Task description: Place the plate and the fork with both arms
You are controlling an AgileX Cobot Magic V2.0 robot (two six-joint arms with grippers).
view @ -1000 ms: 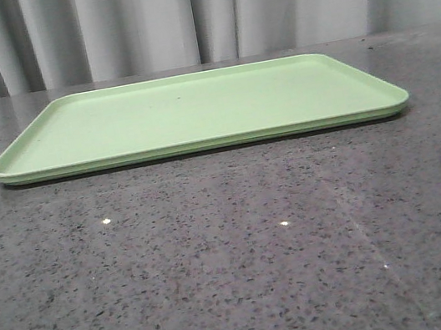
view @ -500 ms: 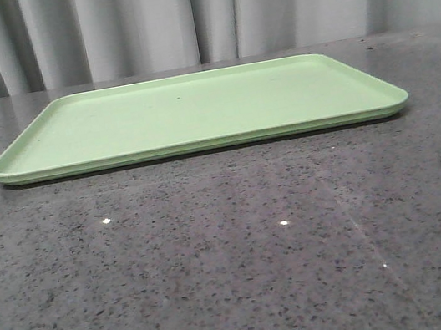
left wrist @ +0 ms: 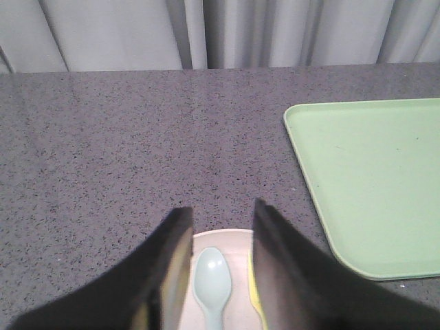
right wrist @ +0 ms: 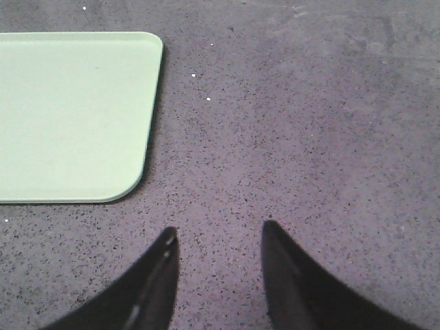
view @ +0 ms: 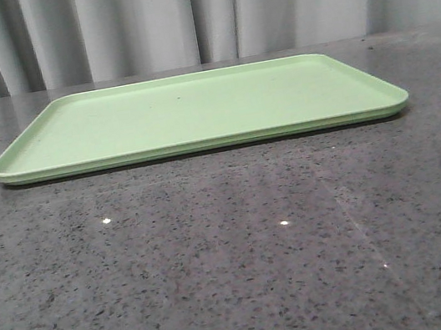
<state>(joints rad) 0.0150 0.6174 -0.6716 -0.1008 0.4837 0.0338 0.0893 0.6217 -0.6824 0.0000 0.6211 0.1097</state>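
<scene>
Left gripper (left wrist: 221,220), jaws spread and empty, hangs short of the plate (left wrist: 237,238); right gripper (right wrist: 216,237), also spread, holds nothing

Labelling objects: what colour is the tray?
Light green tray, plain, no pattern; clearest in the front view.

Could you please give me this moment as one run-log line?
left gripper: open, short of plate | pale blue spoon in plate | right gripper: open, empty, above table | tray: empty
</scene>
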